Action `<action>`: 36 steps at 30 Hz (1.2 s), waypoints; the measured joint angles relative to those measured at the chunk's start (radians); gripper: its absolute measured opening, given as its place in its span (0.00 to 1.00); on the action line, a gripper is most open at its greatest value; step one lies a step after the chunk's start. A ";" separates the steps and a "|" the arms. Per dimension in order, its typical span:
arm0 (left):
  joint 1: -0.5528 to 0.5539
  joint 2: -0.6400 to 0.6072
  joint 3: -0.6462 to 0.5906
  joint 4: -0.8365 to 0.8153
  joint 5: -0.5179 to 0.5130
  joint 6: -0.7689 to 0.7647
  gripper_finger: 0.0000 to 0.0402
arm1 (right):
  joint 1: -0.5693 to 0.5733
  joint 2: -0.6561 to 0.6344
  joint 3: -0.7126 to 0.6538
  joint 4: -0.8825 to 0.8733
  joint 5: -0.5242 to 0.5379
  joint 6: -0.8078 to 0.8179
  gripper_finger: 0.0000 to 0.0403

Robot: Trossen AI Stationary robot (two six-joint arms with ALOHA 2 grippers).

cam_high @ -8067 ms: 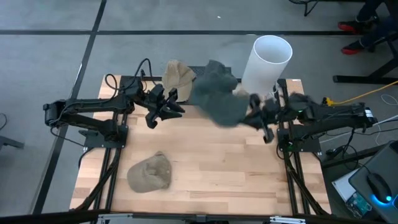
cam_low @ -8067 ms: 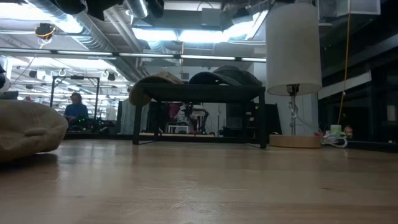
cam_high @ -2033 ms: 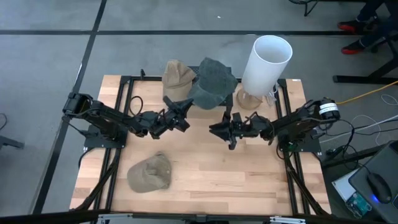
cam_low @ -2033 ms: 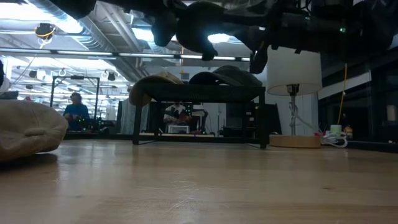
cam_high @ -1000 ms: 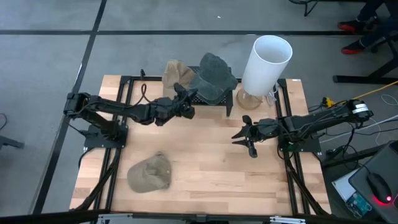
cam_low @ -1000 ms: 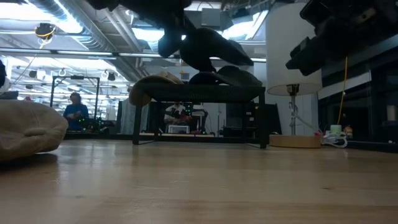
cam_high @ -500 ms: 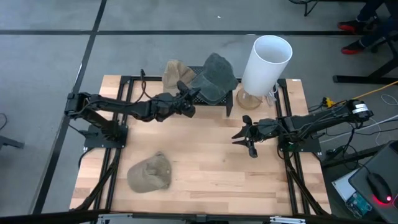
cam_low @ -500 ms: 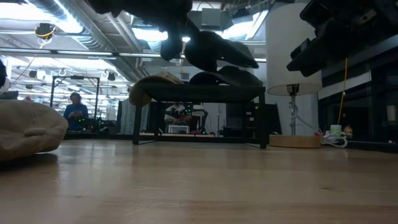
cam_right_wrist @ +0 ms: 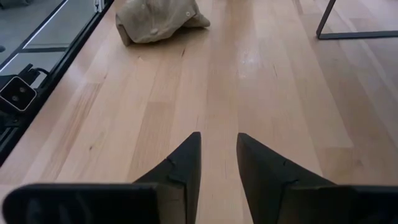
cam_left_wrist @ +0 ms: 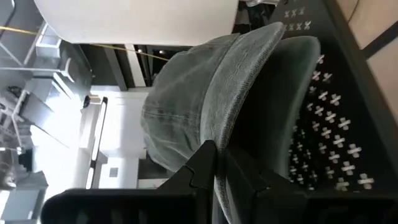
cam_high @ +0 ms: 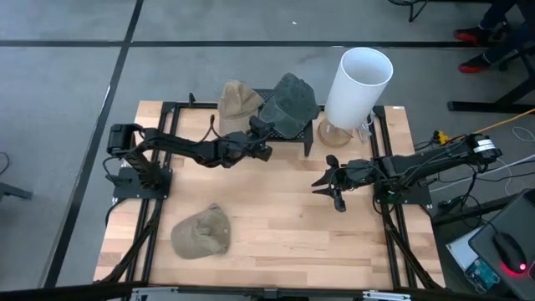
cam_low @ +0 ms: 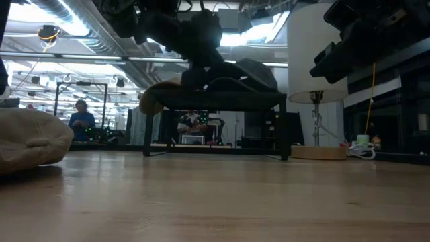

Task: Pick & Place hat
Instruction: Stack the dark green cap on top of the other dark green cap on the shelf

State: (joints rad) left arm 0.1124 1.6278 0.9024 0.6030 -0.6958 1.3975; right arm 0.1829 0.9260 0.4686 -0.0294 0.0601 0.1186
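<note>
The left claw point(cam_high: 264, 149) is extended toward the far edge of the surface point(cam_high: 276, 226), at the front of a black perforated rack point(cam_high: 284, 139) standing there. Its fingers point(cam_left_wrist: 205, 168) are pressed together on the brim of a grey-green hat point(cam_high: 289, 104), which is pinched between them; in the left wrist view the brim edge runs straight into the closed fingertips, and the crown bulges over the rack's perforated top. The hat lies on the rack, just beside a tan hat point(cam_high: 237, 102) that rests on the rack's left end. A white lamp point(cam_high: 357, 84) stands at the far right corner, just beside the rack.

The right claw point(cam_high: 333, 186) is held over the right half of the surface, well apart from the rack. Its fingers point(cam_right_wrist: 180, 171) are slightly spread, with a narrow gap between the tips, and nothing is held between them. A second tan hat point(cam_high: 201, 232) lies near the surface's near left corner, apart from both claws.
</note>
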 joint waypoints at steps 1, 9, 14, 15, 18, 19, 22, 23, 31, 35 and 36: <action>-0.002 0.003 0.000 0.000 -0.010 -0.008 0.06 | 0.000 0.000 0.000 0.000 0.000 0.001 0.26; -0.013 0.007 0.000 -0.005 -0.060 -0.190 0.14 | 0.000 0.000 0.000 -0.011 -0.003 0.003 0.26; -0.019 0.007 -0.001 -0.056 -0.013 -0.239 0.22 | 0.000 0.000 0.000 -0.014 -0.011 0.004 0.26; -0.019 0.007 -0.001 -0.070 -0.002 -0.259 0.24 | 0.000 0.000 0.000 -0.014 -0.011 0.004 0.26; -0.020 0.007 -0.001 -0.091 0.014 -0.314 0.30 | 0.000 0.000 0.000 -0.014 -0.011 0.004 0.26; -0.021 0.007 -0.001 -0.091 0.012 -0.320 0.32 | 0.000 0.000 0.000 -0.014 -0.011 0.004 0.26; -0.020 0.007 -0.001 -0.089 0.000 -0.324 0.37 | 0.000 0.000 0.000 -0.014 -0.011 0.004 0.26; -0.022 0.007 -0.001 -0.085 -0.011 -0.334 0.39 | 0.000 0.000 0.000 -0.014 -0.011 0.004 0.26; -0.033 0.007 0.020 -0.083 -0.063 -0.472 0.45 | 0.000 0.000 0.000 -0.014 -0.011 0.004 0.26; -0.063 0.007 0.030 -0.089 -0.067 -0.484 0.45 | 0.000 0.000 0.000 -0.023 -0.011 0.004 0.26; -0.071 0.007 0.031 -0.099 -0.066 -0.492 0.45 | 0.000 0.000 0.000 -0.025 -0.011 0.005 0.26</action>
State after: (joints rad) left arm 0.0413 1.6344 0.9336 0.5037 -0.7621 0.9057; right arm 0.1829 0.9264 0.4686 -0.0543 0.0486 0.1235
